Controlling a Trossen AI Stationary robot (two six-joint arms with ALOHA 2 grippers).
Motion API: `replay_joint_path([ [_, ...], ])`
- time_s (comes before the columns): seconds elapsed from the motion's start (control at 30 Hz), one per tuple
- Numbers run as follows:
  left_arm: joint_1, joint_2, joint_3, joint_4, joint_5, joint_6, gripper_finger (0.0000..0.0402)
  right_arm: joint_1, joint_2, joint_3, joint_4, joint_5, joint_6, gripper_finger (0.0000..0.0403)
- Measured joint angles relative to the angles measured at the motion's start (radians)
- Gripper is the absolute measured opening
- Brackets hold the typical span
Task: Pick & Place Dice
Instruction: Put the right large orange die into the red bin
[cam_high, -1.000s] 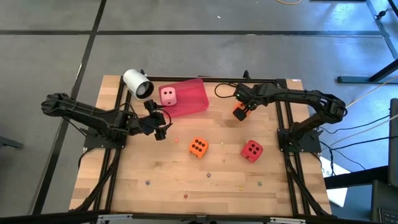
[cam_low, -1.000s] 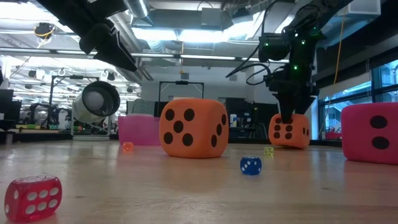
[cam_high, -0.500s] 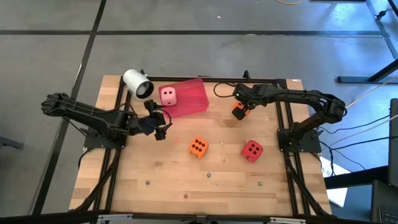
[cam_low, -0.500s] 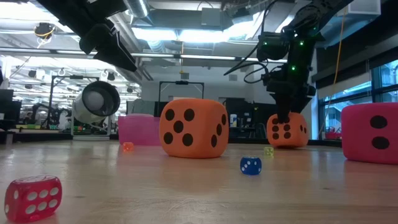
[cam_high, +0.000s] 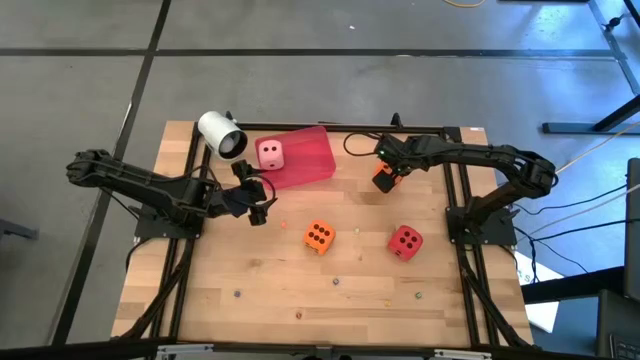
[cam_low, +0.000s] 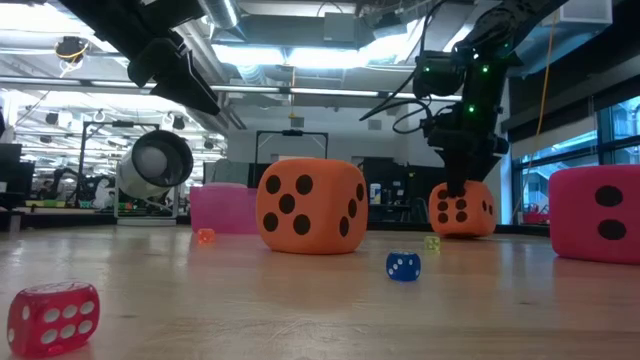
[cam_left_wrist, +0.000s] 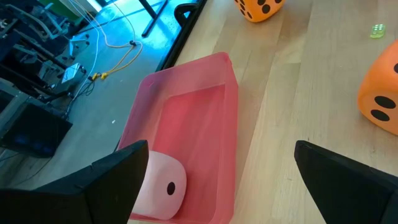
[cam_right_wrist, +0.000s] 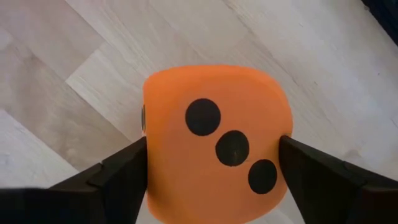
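A red tray lies tilted near the far edge of the wooden table; a pale pink die sits in it. A white cylinder stands just beside the tray. The left gripper hovers near the tray's corner; the right gripper is over an orange die, well apart from the tray. Another orange die and a red die lie farther from the tray
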Motion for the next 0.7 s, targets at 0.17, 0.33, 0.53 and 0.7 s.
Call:
replay_joint_path([
  [0.17, 0.000, 0.000, 0.000, 0.000, 0.000, 0.000, 0.0400, 0.000, 0.000, 0.000, 0.006, 0.004, 0.001, 0.0324],
  [0.33, 0.000, 0.000, 0.000, 0.000, 0.000, 0.000, 0.0400, 0.007, 0.000, 0.000, 0.008, 0.008, 0.000, 0.0323],
  [0.53, 0.003, 0.000, 0.000, 0.000, 0.000, 0.076, 0.0400, 0.038, 0.001, -0.001, 0.009, 0.045, 0.000, 0.0322],
  [0.7, 0.004, 0.000, 0.000, 0.000, -0.001, 0.187, 0.0400, 0.068, 0.002, 0.013, 0.007, 0.052, -0.006, 0.0321],
])
